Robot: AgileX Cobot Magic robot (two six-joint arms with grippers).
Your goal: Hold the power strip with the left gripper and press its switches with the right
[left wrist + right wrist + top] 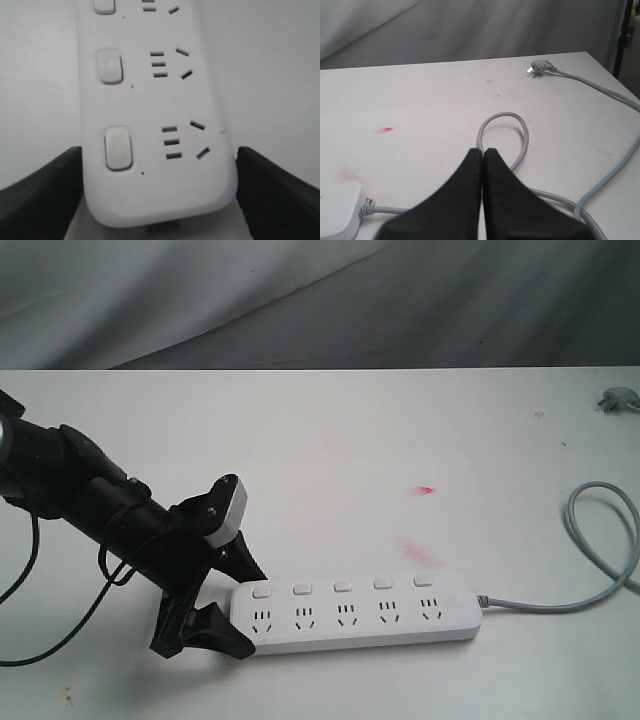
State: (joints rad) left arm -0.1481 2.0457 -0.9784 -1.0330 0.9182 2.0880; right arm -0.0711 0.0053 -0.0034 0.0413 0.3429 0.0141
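Two red smears (427,489) mark the white worktop (330,430) before a grey cloth backdrop (300,290). On the worktop's near part, the left claw (250,612) clamps the power strip (370,635) at one end; the right claw (482,152), clenched, hangs over the cord (520,130).

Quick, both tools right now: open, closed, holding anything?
Left tool: closed on the end of the strip.
Right tool: closed, holding nothing.

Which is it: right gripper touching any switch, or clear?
Apart. Exterior view shows all five switches uncovered; right wrist view shows the right gripper beyond the cord end of the power strip.
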